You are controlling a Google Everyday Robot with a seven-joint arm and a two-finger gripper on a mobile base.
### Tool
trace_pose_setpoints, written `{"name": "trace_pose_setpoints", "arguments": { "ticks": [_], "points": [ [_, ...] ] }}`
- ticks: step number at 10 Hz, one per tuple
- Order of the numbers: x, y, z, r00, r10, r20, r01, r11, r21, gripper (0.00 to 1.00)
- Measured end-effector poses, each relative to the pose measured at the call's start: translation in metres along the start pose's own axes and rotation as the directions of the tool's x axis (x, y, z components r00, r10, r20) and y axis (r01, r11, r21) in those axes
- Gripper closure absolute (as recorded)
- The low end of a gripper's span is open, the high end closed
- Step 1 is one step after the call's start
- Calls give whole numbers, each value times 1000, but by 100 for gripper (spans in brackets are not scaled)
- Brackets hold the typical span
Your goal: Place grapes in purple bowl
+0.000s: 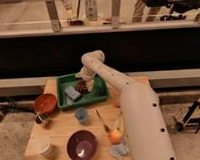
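The grapes, a dark reddish-purple cluster, lie in the green tray at the back of the wooden table. My gripper hangs straight over the cluster, right at its top, and my white arm hides part of it. The purple bowl stands at the table's front edge, left of centre, glossy inside, with nothing in it. It is well in front of the tray and the gripper.
A blue sponge lies in the tray beside the grapes. An orange-red bowl, a metal can, a blue cup, white cups, a utensil, an orange-yellow fruit and a crumpled wrapper sit on the table.
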Motion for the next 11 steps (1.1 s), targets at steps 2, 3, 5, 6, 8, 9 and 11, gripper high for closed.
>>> {"name": "trace_pose_setpoints", "arguments": {
  "ticks": [2,3,5,6,8,9,11],
  "points": [
    [-4,-2,12,999,-47,12,48,999,-23,20],
    [-5,-2,17,998,-60,18,60,998,-34,20],
    [-4,5,28,997,-67,28,68,996,-60,22],
    [-4,9,33,997,-67,29,69,995,-73,28],
    [-5,13,40,997,-70,30,72,993,-95,45],
    [-5,14,42,997,-66,28,69,993,-99,55],
    [-4,15,39,998,-65,22,67,993,-101,80]
  ]
}}
